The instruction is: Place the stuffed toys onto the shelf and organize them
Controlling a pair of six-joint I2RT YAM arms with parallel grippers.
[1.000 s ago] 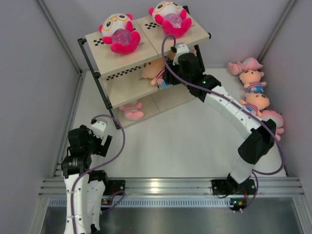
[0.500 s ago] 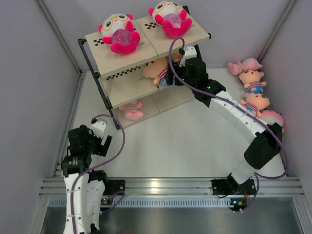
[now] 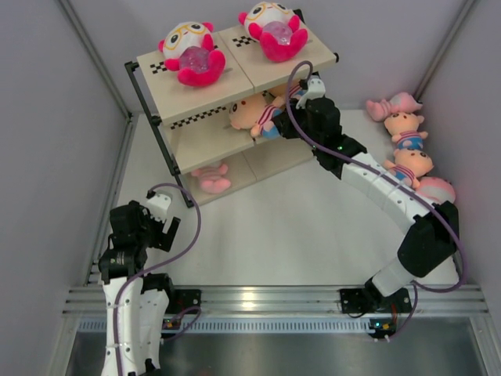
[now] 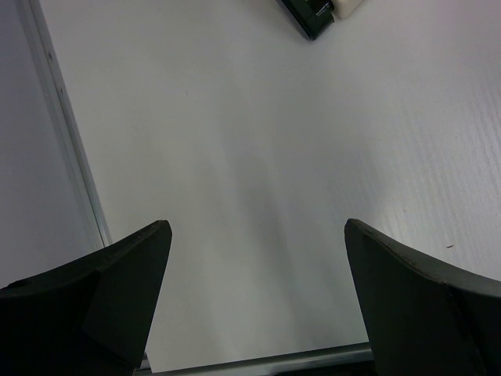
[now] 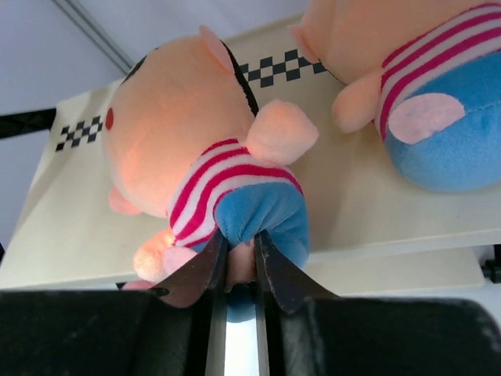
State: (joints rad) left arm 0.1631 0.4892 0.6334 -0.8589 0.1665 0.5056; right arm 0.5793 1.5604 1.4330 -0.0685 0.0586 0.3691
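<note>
Between right jaws, peach doll [image 5: 188, 133]

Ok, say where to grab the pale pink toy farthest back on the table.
Probably from above, pinching the pale pink toy across the small limbs that stick out to its left; that side is free, while the striped doll crowds its near side.
</note>
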